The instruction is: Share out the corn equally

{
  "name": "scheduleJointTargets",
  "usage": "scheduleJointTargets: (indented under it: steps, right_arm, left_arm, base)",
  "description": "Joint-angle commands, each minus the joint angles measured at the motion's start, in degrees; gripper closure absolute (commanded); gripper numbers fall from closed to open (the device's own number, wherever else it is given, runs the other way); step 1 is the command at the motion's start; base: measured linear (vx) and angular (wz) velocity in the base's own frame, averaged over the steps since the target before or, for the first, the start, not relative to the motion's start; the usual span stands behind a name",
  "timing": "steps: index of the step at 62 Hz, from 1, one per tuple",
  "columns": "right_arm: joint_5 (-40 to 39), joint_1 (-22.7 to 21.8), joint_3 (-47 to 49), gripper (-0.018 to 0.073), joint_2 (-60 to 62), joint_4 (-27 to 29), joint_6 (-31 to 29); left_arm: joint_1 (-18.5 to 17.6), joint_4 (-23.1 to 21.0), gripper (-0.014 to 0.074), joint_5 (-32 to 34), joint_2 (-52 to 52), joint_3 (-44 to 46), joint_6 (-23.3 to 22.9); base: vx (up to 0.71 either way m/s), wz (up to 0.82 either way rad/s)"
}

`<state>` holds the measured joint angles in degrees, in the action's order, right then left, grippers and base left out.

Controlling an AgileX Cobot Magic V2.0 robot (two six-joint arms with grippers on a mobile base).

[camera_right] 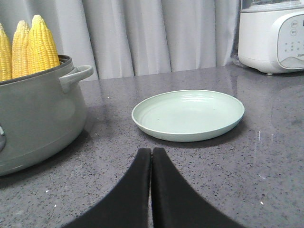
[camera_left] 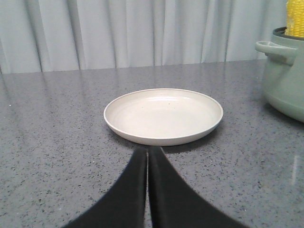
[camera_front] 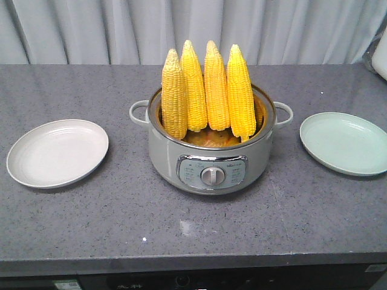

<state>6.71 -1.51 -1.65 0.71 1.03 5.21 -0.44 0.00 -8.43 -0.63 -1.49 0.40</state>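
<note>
The corn stood upright in the grey-green electric pot. There were four cobs side by side with their tips up and their lower ends inside the pot. The paler cob was the one at the pot's left end of the row. A round knob sat on the front of the pot.

To the left of the pot, well apart from its handle, a cream plate lay flat on the speckled grey countertop with nothing on it. To the right of the pot lay a pale green plate, likewise bare.

The left gripper hovered low over the countertop, near the cream plate on the side away from the pot's back. Its black fingers were pressed together and held nothing. The right gripper sat the same way before the green plate, pinched closed and empty. Beyond that plate, farther right of the pot, stood a white appliance. A pale curtain hung behind the pot.
</note>
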Motion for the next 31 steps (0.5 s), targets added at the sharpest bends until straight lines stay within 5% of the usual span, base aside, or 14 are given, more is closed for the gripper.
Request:
scheduleJointTargets:
  steps: [1,31]
  right_arm:
    - [-4.1,-0.3,-0.4,0.0565,0.3,-0.4,-0.6]
    - [-4.2,-0.3,-0.4,0.0565,0.3,-0.4,-0.6]
  left_arm:
    - [0.0,0.0,0.0603,4.2,-0.9,-0.9,-0.4]
    - [0.0,0.0,0.0603,4.2,-0.9,-0.9,-0.4]
  base:
    - [0.03,0.0]
    - [0.02,0.0]
